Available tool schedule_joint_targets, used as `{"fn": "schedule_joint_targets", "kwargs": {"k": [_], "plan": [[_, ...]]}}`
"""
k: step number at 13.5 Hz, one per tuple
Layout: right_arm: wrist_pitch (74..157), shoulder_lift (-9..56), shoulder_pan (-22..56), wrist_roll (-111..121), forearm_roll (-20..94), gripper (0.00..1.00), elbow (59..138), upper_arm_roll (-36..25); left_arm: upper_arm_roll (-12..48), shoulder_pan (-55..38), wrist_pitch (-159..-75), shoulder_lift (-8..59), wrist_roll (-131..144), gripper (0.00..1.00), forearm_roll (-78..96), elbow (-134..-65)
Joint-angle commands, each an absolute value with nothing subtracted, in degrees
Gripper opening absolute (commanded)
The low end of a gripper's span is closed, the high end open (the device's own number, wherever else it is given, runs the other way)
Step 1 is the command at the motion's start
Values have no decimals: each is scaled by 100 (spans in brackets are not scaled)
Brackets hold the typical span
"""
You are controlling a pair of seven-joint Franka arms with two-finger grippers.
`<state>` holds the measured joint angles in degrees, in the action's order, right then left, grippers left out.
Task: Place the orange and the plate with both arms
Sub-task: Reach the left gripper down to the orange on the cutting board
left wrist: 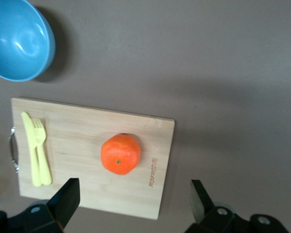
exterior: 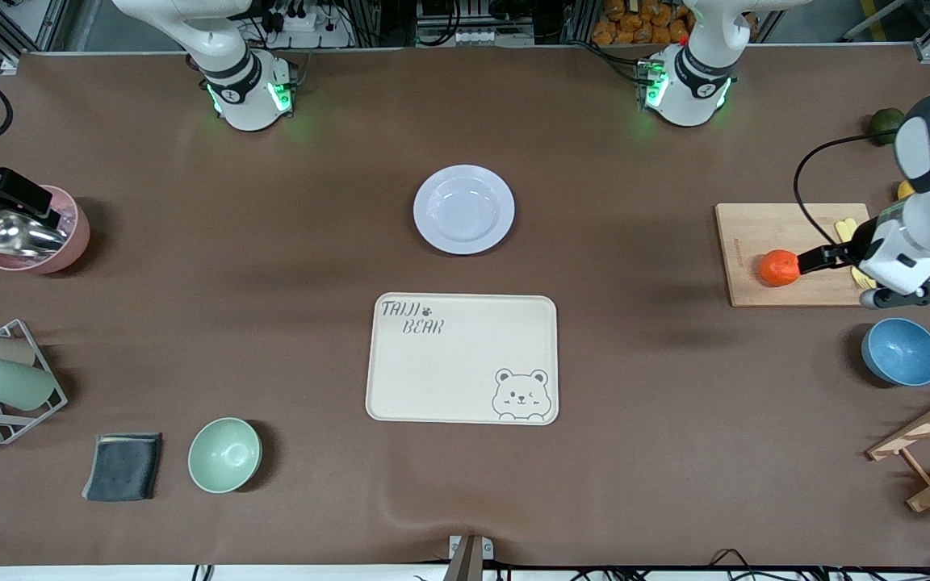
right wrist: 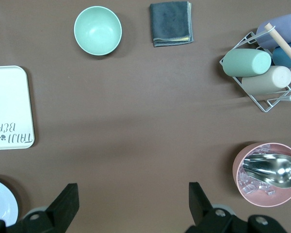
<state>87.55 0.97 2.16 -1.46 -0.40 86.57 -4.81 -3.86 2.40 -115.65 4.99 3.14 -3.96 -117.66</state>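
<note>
The orange point(exterior: 779, 268) sits on a wooden cutting board point(exterior: 756, 234) toward the left arm's end of the table. My left gripper point(exterior: 817, 260) hangs open and empty over the board, beside the orange. In the left wrist view the orange point(left wrist: 120, 153) lies apart from the left gripper point(left wrist: 134, 196), whose jaws stand wide. The pale plate point(exterior: 463, 209) rests on the table midway between the arm bases; its edge shows in the right wrist view point(right wrist: 0, 208). My right gripper point(exterior: 27, 198) is open and empty high over bare table, between the plate and the pink bowl point(exterior: 69, 242); it also shows in its wrist view point(right wrist: 133, 199).
A cream bear tray point(exterior: 462, 357) lies nearer the camera than the plate. A yellow fork and knife point(left wrist: 36, 148) lie on the board. Nearby are a blue bowl point(exterior: 901, 352), a green fruit point(exterior: 885, 125), a mint bowl point(exterior: 224, 454), a cloth point(exterior: 123, 466) and a cup rack point(exterior: 5, 383).
</note>
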Motion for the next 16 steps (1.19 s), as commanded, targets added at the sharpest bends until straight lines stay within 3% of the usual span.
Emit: {"fn": "schedule_joint_targets", "kwargs": {"k": [1, 5, 10, 16], "plan": [[8701, 105, 105, -62, -70, 100, 8622, -387, -343, 447, -12346, 413, 185, 100, -615, -12531], [8692, 105, 105, -62, -53, 100, 8631, -387, -334, 939, -13209, 886, -464, 100, -703, -12850], [8675, 114, 123, -62, -53, 100, 8648, -387, -334, 1055, -13868, 1019, -598, 100, -703, -13297], [8675, 114, 132, -62, -53, 100, 8657, -387, -325, 1072, -14019, 1072, -527, 100, -694, -13465]]}}
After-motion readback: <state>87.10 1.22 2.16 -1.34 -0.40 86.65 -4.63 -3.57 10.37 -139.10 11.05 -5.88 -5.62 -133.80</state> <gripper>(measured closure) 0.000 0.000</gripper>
